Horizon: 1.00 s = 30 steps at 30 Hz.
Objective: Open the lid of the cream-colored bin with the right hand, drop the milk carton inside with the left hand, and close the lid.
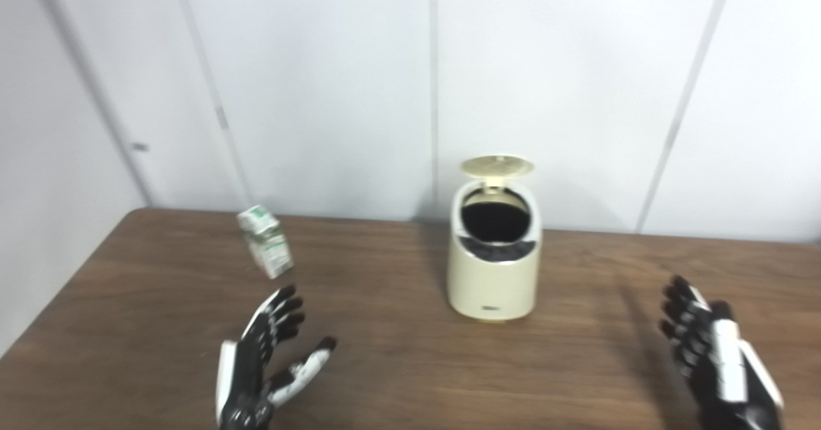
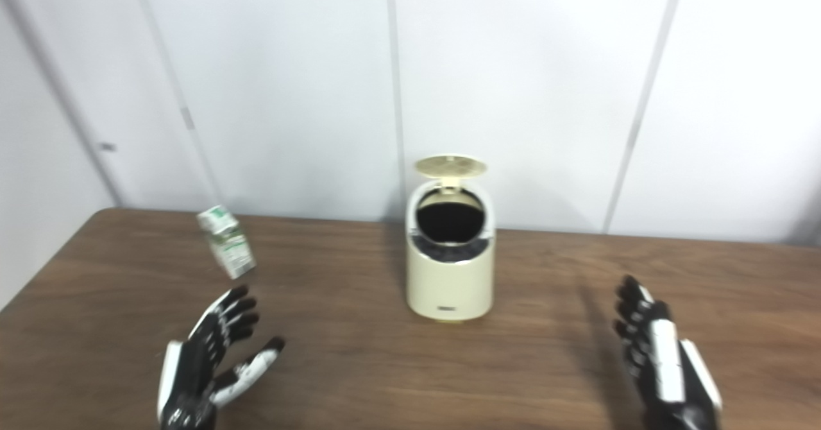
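You see the left hand (image 1: 266,359) spread wide, empty, just short of the tilted milk carton (image 1: 265,241), the open-lidded cream-colored bin (image 1: 492,269) off to its right, and the right hand (image 1: 718,353) open too.

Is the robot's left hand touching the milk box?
Apart. In the left eye view, bare table shows between the left hand and the milk carton.

On the brown wooden worktop (image 1: 397,378), the rounded cream-coloured plastic bin (image 1: 492,276) stands centre-rear, its round lid (image 1: 497,166) raised behind the opening. The small green-and-white milk carton (image 1: 265,241) stands tilted, well apart to its left. The left hand (image 1: 260,366) is just before the carton; the right hand (image 1: 721,359) is near the front right.
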Motion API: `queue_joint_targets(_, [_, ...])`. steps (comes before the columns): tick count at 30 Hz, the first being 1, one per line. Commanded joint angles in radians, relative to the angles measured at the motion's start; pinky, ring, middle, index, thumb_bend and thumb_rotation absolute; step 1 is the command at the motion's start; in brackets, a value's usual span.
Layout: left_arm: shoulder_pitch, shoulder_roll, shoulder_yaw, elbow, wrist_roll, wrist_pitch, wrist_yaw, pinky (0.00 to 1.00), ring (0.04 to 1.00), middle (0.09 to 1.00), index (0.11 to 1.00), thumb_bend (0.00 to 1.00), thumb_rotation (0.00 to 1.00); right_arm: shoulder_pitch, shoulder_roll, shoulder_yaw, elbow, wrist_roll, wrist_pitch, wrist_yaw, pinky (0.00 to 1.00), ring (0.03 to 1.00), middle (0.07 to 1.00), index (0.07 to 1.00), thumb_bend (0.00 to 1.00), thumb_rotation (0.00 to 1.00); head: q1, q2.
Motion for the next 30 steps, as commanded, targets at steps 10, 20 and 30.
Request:
queue_joint_targets(10, [-0.141,0.085,0.053,-0.03,0.097,0.043,0.049,0.82,0.764,0.801,0.858,0.81,0.07,-0.025,-0.024,-0.013,-0.082,0.029,0.042,-0.005,0.92,0.947,0.945,0.94,0.6,1.0,0.066,-0.007])
queue_joint_targets(20, [-0.244,0.195,0.041,-0.053,0.226,0.222,0.018,0.73,0.785,0.823,0.877,0.86,0.14,-0.019,-0.018,-0.005,-0.144,0.022,0.108,-0.026,0.9,0.94,0.941,0.931,0.55,0.97,0.09,0.009])
queue_joint_targets(30, [-0.342,0.325,0.011,-0.008,0.297,0.345,-0.065,0.81,0.898,0.937,0.944,0.91,0.14,-0.011,-0.019,0.0,-0.182,0.02,0.146,-0.032,0.91,0.951,0.948,0.946,0.55,0.93,0.101,0.022])
